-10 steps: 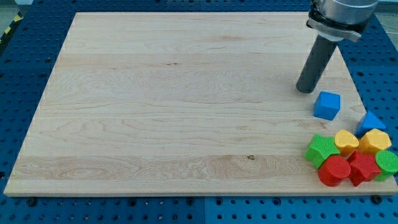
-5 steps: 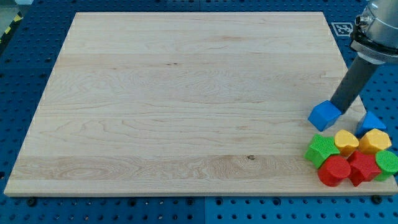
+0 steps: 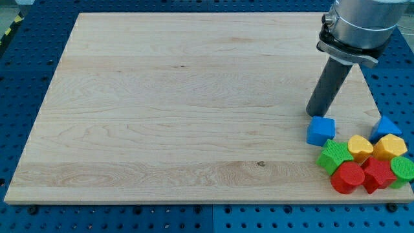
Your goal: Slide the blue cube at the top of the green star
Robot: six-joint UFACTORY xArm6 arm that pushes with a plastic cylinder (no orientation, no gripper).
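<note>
Wooden board [image 3: 181,110] fills most of the view, pale and grained, lying on a blue perforated table [image 3: 26,65] that shows round its edges. Over the far right of the board hangs the arm's metal collar [image 3: 354,26], and from it a straight dark rod [image 3: 330,84] slants down and to the left. There is no gripper here to be apart or together — the arm ends only in my tip [image 3: 315,115], which rests on the wood at the far side of the blue cube [image 3: 321,131], touching it or just short of it.

That cube sits near the right edge of the board, just on the far-left side of the green star [image 3: 334,155], the two close enough that I cannot tell whether they touch. The star heads a tight cluster in the near right corner. To its right lie two yellow blocks [image 3: 360,147] [image 3: 390,146], their shapes rounded and hard to name. In front of them sit a red cylinder [image 3: 348,177] and a red star [image 3: 378,175], side by side. A second green block [image 3: 403,169] is cut off by the right edge of the view, and a second blue block [image 3: 386,127] — an angular one, partly hidden behind the yellow pair — stands at the far side of the cluster, well to the right of the cube
</note>
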